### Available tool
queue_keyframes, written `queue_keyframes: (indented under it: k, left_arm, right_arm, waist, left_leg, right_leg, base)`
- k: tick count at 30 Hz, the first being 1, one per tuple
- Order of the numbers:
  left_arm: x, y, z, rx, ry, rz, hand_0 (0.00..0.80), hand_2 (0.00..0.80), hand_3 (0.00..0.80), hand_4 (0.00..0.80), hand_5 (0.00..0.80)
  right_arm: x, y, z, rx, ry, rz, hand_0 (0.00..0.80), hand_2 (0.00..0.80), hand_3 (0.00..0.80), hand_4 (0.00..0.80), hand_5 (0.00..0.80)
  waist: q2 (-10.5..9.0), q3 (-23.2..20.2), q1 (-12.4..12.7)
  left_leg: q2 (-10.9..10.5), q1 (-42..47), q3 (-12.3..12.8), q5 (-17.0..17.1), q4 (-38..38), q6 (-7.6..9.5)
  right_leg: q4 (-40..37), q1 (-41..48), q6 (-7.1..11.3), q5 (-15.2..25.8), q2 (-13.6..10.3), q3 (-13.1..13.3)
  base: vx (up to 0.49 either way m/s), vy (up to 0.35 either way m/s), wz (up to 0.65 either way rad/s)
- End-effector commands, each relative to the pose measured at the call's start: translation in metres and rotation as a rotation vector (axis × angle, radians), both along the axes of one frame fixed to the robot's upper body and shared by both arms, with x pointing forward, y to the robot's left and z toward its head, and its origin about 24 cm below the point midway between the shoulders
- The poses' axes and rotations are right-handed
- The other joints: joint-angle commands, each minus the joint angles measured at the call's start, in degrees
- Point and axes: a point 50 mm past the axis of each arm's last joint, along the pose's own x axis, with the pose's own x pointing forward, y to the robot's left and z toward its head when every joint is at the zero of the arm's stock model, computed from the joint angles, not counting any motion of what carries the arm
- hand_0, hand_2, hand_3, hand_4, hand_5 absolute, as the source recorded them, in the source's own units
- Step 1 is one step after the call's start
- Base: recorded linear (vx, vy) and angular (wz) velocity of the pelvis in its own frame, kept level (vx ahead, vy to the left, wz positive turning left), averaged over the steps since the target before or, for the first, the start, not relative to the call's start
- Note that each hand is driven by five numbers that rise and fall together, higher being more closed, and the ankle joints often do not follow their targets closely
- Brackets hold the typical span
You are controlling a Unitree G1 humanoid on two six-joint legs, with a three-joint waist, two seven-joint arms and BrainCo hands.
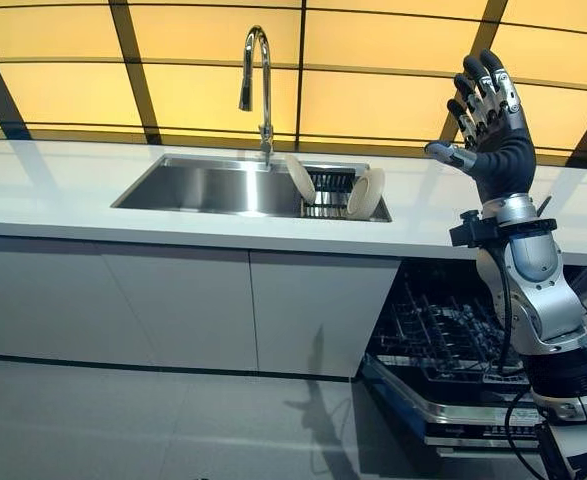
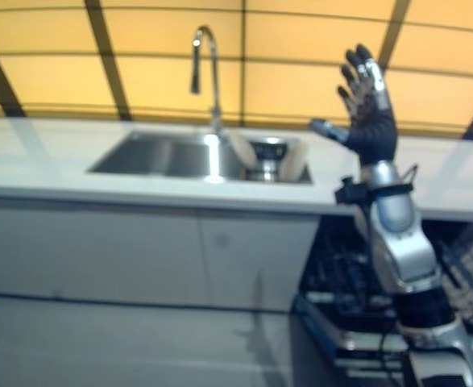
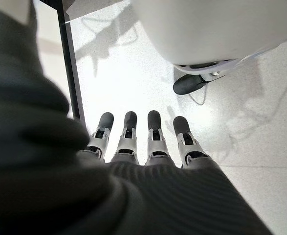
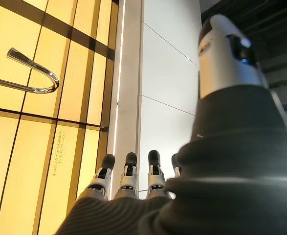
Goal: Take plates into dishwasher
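Two plates (image 1: 300, 178) (image 1: 366, 193) are still waiting in the sink (image 1: 203, 188), so the loading is looking barely begun. Nearest the robot, the dishwasher (image 1: 453, 400) is standing open under the worktop (image 1: 63, 205), its wire rack (image 1: 443, 335) pulled out and showing no plates in it, likely so a plate can be lowered straight in. Above it the right hand (image 1: 491, 115) is hanging raised in the air over the worktop's right part, fingers (image 1: 483, 85) straight and spread, thumb out to the side, holding nothing; it is sitting well apart from the plates, to their right. The left hand (image 3: 143, 147) is showing only in its own wrist view, fingers straight and relaxed, pointing down at the pale floor (image 3: 133, 73) with nothing in them. Further back, the plates are leaning on edge against a small dark rack (image 1: 325, 192) in the sink's right end, upright and apart, which should leave their rims free for gripping. Behind the sink a tall curved tap (image 1: 258, 80) is rising, and beyond it a wall of glowing yellow panels (image 1: 373, 60) crossed by dark bars is closing off the room; white cabinet doors (image 1: 173, 305) are filling the space under the worktop.
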Motion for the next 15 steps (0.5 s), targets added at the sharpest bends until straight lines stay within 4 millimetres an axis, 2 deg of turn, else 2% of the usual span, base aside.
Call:
queue_keyframes:
  k: [1,2,4,5,6,7,9,10,12,13,14,15]
  left_arm:
    - [0.033,0.007,0.008,0.059,-0.085,-0.058,0.0,0.0,0.0,0.0,0.0]
    - [0.035,0.006,0.008,0.064,-0.098,-0.058,0.0,0.0,0.0,0.0,0.0]
    - [0.038,0.006,0.009,0.069,-0.123,-0.044,0.0,0.0,0.0,0.0,0.0]
    - [0.039,0.006,0.009,0.065,-0.128,-0.035,0.0,0.0,0.0,0.0,0.0]
    - [0.038,0.006,0.009,0.059,-0.123,-0.034,0.0,0.0,0.0,0.0,0.0]
    - [0.037,0.006,0.009,0.057,-0.117,-0.036,0.0,0.0,0.0,0.0,0.0]
    - [0.034,0.005,0.008,0.051,-0.102,-0.038,0.0,0.0,0.0,0.0,0.0]
    - [0.031,0.004,0.007,0.053,-0.089,-0.039,0.0,0.0,0.0,0.0,0.0]
    - [0.027,0.005,0.006,0.054,-0.079,-0.026,0.0,0.0,0.0,0.0,0.0]
    - [0.025,0.005,0.006,0.054,-0.074,-0.02,0.0,0.0,0.0,0.0,0.0]
    - [0.019,0.006,0.005,0.053,-0.068,-0.011,0.0,0.0,0.0,0.0,0.0]
    - [0.013,0.007,0.004,0.052,-0.058,0.006,0.0,0.0,0.0,0.0,0.0]
  right_arm:
    - [-0.005,-0.003,0.031,-0.002,-0.13,0.005,0.0,0.0,0.0,0.0,0.0]
    - [-0.005,-0.003,0.032,0.001,-0.137,0.003,0.0,0.0,0.0,0.0,0.0]
    - [-0.004,0.0,0.033,-0.005,-0.149,0.007,0.0,0.0,0.0,0.0,0.0]
    - [-0.004,0.001,0.033,-0.005,-0.153,0.01,0.0,0.0,0.0,0.0,0.0]
    - [-0.003,0.002,0.033,-0.002,-0.154,0.013,0.0,0.0,0.0,0.0,0.0]
    - [-0.002,0.003,0.032,-0.001,-0.153,0.015,0.0,0.0,0.0,0.0,0.0]
    - [-0.001,0.006,0.031,-0.003,-0.151,0.015,0.0,0.0,0.0,0.0,0.0]
    - [0.0,0.01,0.03,-0.009,-0.147,0.012,0.0,0.0,0.0,0.0,0.0]
    - [0.001,0.011,0.031,-0.011,-0.14,0.01,0.0,0.0,0.0,0.0,0.0]
    - [0.001,0.011,0.031,-0.009,-0.136,0.011,0.0,0.0,0.0,0.0,0.0]
    - [0.002,0.01,0.029,-0.009,-0.131,0.013,0.0,0.0,0.0,0.0,0.0]
    - [0.002,0.01,0.026,-0.008,-0.126,0.024,0.0,0.0,0.0,0.0,0.0]
  waist:
    - [-2.05,4.77,1.35]
    - [-2.33,5.66,1.69]
    - [-2.18,6.94,2.26]
    - [-1.74,7.5,2.55]
    - [-1.36,7.93,2.8]
    - [-1.3,8.2,2.84]
    - [-1.49,8.85,2.84]
    - [-1.8,8.99,2.82]
    - [-1.73,8.68,2.35]
    - [-1.73,8.5,2.09]
    - [-1.54,8.49,1.91]
    - [-1.45,8.25,1.28]
  left_leg:
    - [-1.92,-0.62,4.95,-13.44,12.37,1.91]
    - [-1.08,-3.69,4.65,-14.08,19.85,1.38]
    - [0.71,-9.08,3.91,-13.1,33.24,0.15]
    - [0.85,-11.06,2.84,-12.93,37.65,0.17]
    - [0.72,-12.65,1.32,-12.58,39.51,0.22]
    - [1.05,-13.21,1.08,-12.25,38.88,0.11]
    - [1.35,-13.06,1.1,-11.13,33.51,-0.07]
    - [1.38,-11.66,1.2,-9.75,26.02,0.14]
    - [1.3,-8.93,-0.11,-3.79,9.19,-1.1]
    - [1.85,-8.09,-0.93,-0.98,3.89,-1.52]
    - [3.03,-7.99,-2.12,2.21,-0.18,-2.36]
    - [4.41,-10.17,-2.85,2.91,-0.18,-3.02]
  right_leg:
    - [3.13,4.21,-1.41,-11.66,2.19,-0.55]
    - [3.77,4.32,-2.36,-12.08,2.35,-0.45]
    - [4.67,4.48,-4.01,-12.77,3.17,-0.31]
    - [5.97,4.18,-4.57,-13.32,3.57,-0.11]
    - [7.41,3.76,-4.79,-13.69,3.79,0.17]
    - [8.18,3.61,-4.84,-13.9,3.78,0.27]
    - [9.78,3.5,-4.74,-14.61,3.19,0.45]
    - [10.02,4.18,-4.53,-15.25,2.23,-0.02]
    - [9.6,5.73,-4.38,-15.92,1.82,-1.1]
    - [9.28,6.65,-4.37,-16.18,1.85,-1.28]
    - [9.19,7.81,-4.35,-16.96,2.11,-1.42]
    - [9.6,8.78,-4.27,-18.4,2.16,-1.75]
  base:
    - [-0.004,-0.174,0.05]
    - [0.003,-0.19,0.1]
    - [0.032,-0.201,0.22]
    - [0.07,-0.117,0.29]
    - [0.083,-0.076,0.28]
    - [0.117,-0.053,0.14]
    - [0.174,-0.021,0.0]
    - [0.272,0.028,-0.01]
    - [0.364,0.053,0.04]
    - [0.431,0.083,0.17]
    - [0.499,0.117,0.39]
    - [0.517,0.153,0.55]
